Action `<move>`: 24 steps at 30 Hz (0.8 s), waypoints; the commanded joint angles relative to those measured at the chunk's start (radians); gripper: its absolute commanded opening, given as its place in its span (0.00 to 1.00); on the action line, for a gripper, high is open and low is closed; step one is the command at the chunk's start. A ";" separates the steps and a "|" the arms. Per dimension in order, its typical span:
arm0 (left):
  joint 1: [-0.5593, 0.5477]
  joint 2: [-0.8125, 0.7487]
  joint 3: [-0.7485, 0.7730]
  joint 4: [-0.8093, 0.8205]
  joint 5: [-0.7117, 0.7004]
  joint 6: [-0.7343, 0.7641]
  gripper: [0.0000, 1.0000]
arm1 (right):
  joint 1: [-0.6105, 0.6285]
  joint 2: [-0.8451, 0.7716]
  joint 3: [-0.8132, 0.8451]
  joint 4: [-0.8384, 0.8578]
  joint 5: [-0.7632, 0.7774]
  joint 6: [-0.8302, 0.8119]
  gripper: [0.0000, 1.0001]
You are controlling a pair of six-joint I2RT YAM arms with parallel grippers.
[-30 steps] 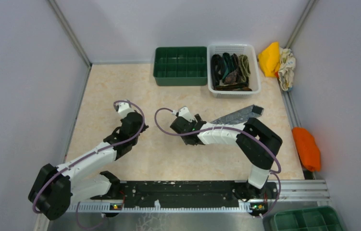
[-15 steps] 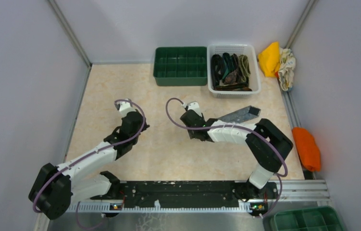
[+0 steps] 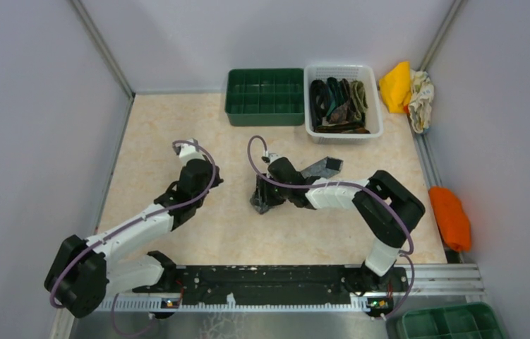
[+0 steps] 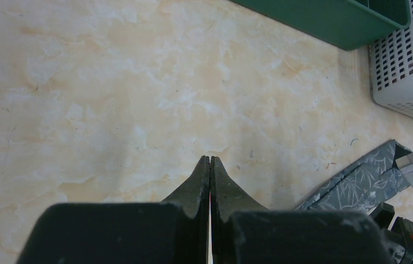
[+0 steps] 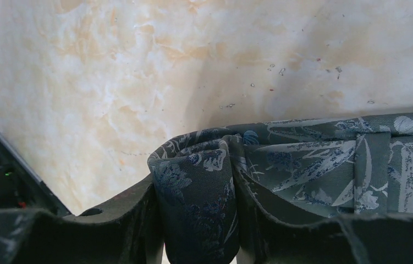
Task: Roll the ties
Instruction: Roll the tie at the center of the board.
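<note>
**Item 1, grey tie** (image 3: 322, 167): patterned with pale leaves, it is lying on the table (image 3: 170, 127) near its middle. One flat end is pointing toward the far right. The other end is bunching into a fold at the right gripper. In the left wrist view the flat strip (image 4: 358, 179) is showing at the right edge.

**Item 2, right gripper** (image 3: 265, 198): it is reaching left across the table and clamping the folded end of the grey tie (image 5: 314, 159). The right wrist view is showing the fold pinched between the two fingers (image 5: 132, 212).

**Item 3, left gripper** (image 4: 210, 165): it is hanging over bare table to the left of the tie, jaws pressed together and holding nothing.

**Item 4, other ties** (image 3: 338, 104): dark coils and strips are sitting in a white basket (image 3: 339, 68) at the far right of the table.

**Item 5, green tray** (image 3: 265, 118): divided into compartments, it is standing just left of the basket.

**Item 6, cloths:** a yellow cloth (image 3: 394, 86) is lying beyond the basket to the right. An orange cloth (image 3: 450, 215) is lying at the right edge.
</note>
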 commanded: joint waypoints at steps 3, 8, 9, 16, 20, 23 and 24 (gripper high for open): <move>-0.004 0.071 0.038 0.080 0.090 0.041 0.00 | -0.065 0.013 -0.071 0.086 -0.090 0.063 0.41; -0.003 0.165 0.086 0.089 0.160 0.047 0.00 | -0.091 0.022 -0.075 0.051 -0.086 0.046 0.44; -0.003 0.184 0.097 0.098 0.180 0.052 0.00 | -0.093 0.021 -0.071 0.036 -0.071 0.041 0.47; -0.005 0.308 0.131 0.161 0.275 0.047 0.00 | -0.092 -0.036 -0.039 -0.057 0.044 -0.028 0.60; -0.005 0.342 0.143 0.180 0.282 0.056 0.00 | -0.092 -0.084 -0.008 -0.137 0.084 -0.067 0.65; -0.005 0.374 0.157 0.193 0.294 0.066 0.00 | -0.092 -0.114 0.009 -0.181 0.109 -0.091 0.76; -0.005 0.387 0.162 0.202 0.304 0.069 0.00 | -0.093 -0.123 0.013 -0.194 0.117 -0.095 0.77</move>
